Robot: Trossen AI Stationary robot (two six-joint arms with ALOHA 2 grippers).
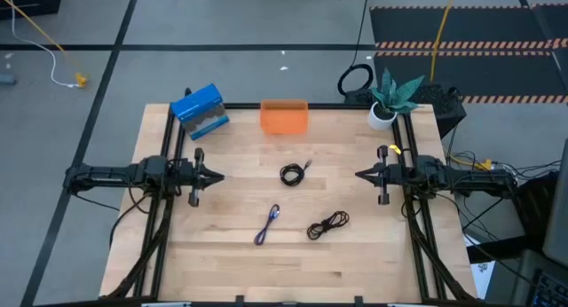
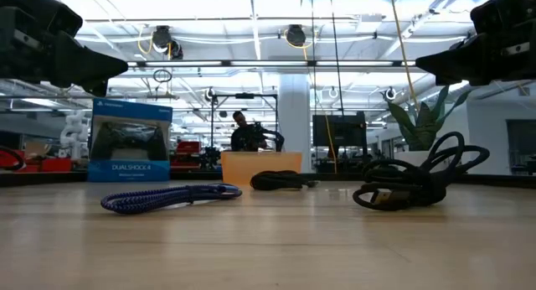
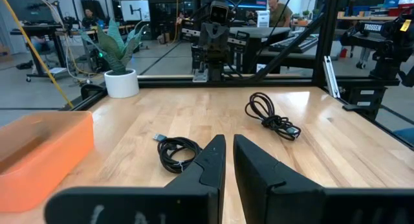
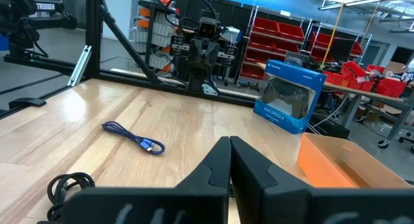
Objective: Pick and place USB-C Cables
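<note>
at the middle of the counter point(image 1: 355, 254), three usb-c cables lie apart, none picked up yet.

the black coil point(image 1: 292, 173) sits nearest the orange bin point(image 1: 284, 117), the purple-blue cable point(image 1: 268, 224) and loose black tangle point(image 1: 327, 224) nearer the front edge. left tool point(image 1: 217, 176) and right tool point(image 1: 359, 175) hover at either side, both clenched, empty. best to spread the fingers first, then descend straight over the coil's rim.

The wooden table point(image 1: 222, 263) bears three cables point(image 1: 293, 173), an orange bin point(image 1: 284, 117), a blue box point(image 1: 201, 112) and a potted plant point(image 1: 390, 98).
</note>
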